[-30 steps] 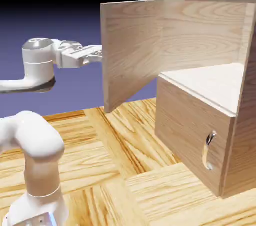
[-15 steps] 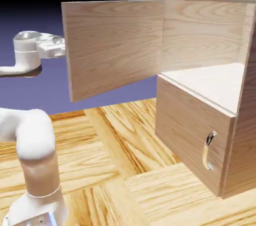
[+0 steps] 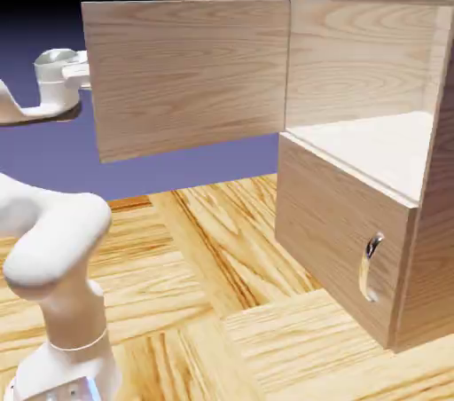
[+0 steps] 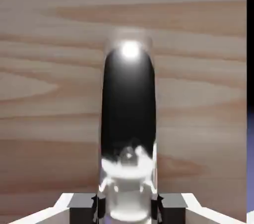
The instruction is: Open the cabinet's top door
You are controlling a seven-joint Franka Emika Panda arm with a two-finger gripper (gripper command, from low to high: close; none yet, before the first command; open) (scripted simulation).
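Exterior view: the top door (image 3: 191, 75) stands wide open, swung out left from the cabinet (image 3: 341, 231). The gripper (image 4: 128, 208) is closed around its handle (image 4: 128, 109). Opening looks essentially done; only letting go seems left.

A simulated scene: rendered wood-grain floor (image 3: 204, 302), plain blue-violet backdrop (image 3: 213, 160).

Wide-open cabinet mouth, door to one side
The upper compartment (image 3: 359, 124) gives free passage from the front; the swung-out top door (image 3: 191, 75) walls off the gripper's side of it, and below, the closed lower panel (image 3: 337, 235) blocks entry, its curved handle (image 3: 367, 271) jutting outward.
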